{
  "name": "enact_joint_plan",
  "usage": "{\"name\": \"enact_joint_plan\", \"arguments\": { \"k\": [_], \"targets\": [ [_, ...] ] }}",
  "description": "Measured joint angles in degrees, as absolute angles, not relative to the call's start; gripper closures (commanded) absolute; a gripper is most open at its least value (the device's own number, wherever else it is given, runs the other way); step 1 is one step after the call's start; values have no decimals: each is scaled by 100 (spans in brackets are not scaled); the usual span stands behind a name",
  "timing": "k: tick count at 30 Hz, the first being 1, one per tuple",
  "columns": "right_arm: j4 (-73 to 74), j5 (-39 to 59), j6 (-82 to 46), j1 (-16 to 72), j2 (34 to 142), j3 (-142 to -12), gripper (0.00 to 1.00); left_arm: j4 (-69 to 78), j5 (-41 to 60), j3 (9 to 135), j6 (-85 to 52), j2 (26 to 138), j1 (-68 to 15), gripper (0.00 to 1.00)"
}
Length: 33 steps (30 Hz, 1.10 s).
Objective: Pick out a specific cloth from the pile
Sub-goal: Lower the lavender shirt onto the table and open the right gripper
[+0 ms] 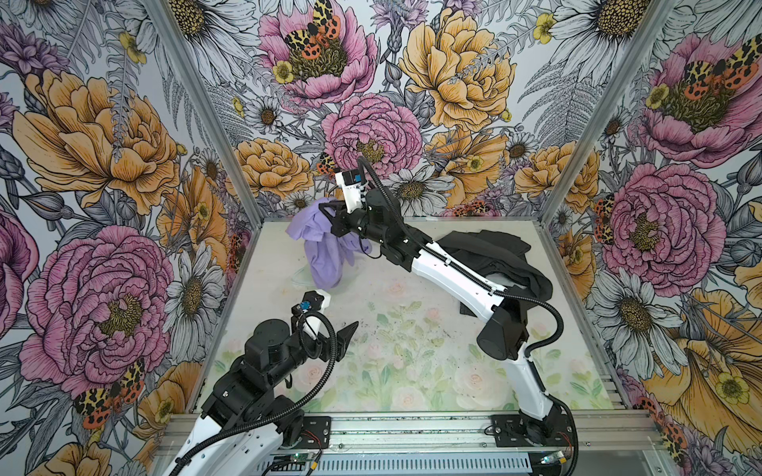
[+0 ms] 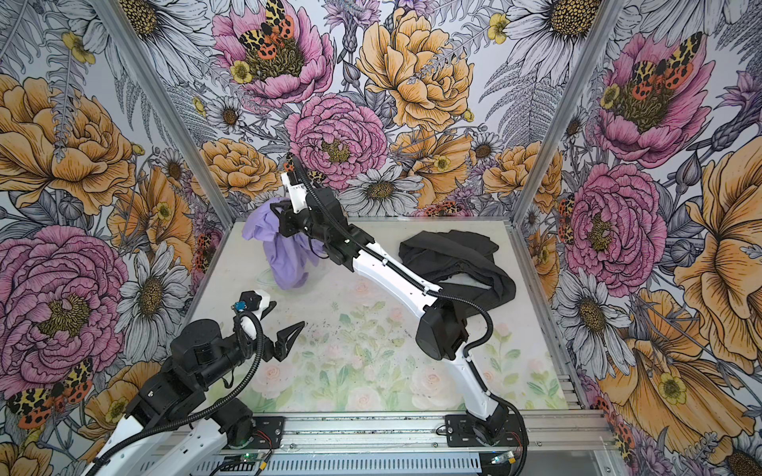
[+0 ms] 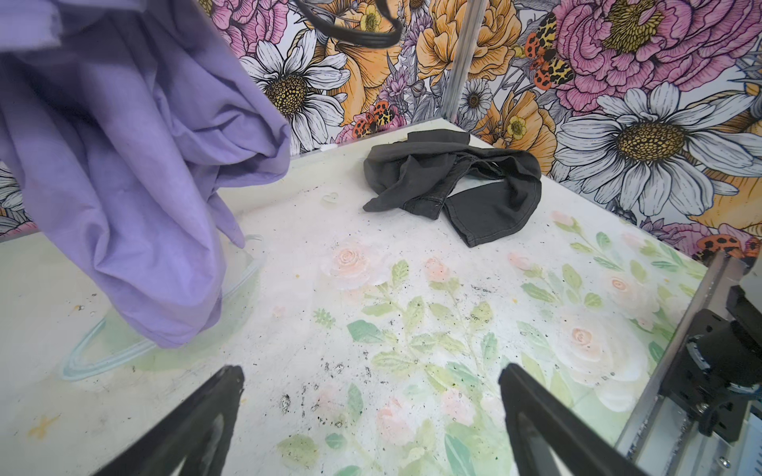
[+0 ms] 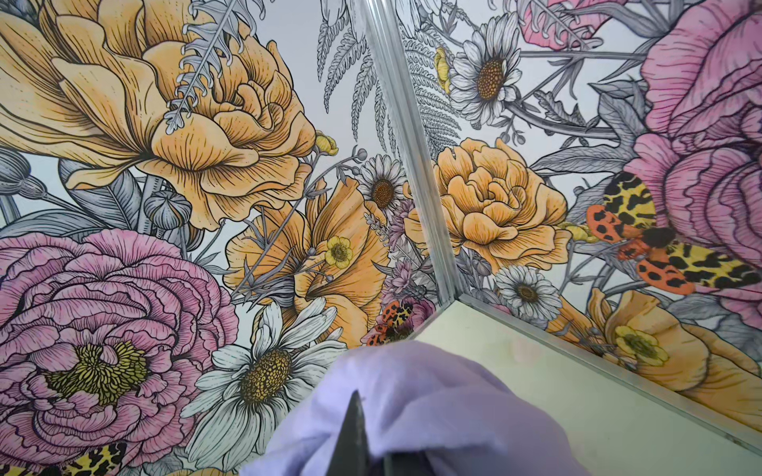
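The small, thin lavender-purple cloth (image 1: 325,247) hangs bunched from the right claw (image 1: 330,216), which is clamped tight on its upper folds near the far left corner of the floral-printed desk (image 1: 412,350). Its lower end dangles close to the desk; I cannot tell whether it touches. The heap of black and charcoal-grey garments (image 1: 536,284) lies well apart, on the far right side of the desk, partly hidden behind the right arm in both top views.

Judging by that gap, the picking-out looks essentially done; what seems left is setting the cloth down somewhere and letting go. The left claw (image 3: 371,368) hovers near the front, spread wide and empty. No bin, box or basket shows in any view.
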State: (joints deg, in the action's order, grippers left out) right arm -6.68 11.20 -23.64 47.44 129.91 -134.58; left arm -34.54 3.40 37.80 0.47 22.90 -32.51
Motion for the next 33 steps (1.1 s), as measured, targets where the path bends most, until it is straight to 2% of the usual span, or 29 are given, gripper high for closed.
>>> {"name": "enact_joint_plan", "arguments": {
  "k": [9,22,33],
  "targets": [
    [-615,1400,-2499,4733,14230,-14623,100,-3454,303,3780,47,2272,-3251,1],
    [-233,1507,-2956,4678,15257,-14687,100,-3452,303,3780,47,2246,-3251,1],
    [-248,1236,-3155,4681,15465,-14306,100,-3452,303,3780,47,2246,-3251,1]
  ]
}}
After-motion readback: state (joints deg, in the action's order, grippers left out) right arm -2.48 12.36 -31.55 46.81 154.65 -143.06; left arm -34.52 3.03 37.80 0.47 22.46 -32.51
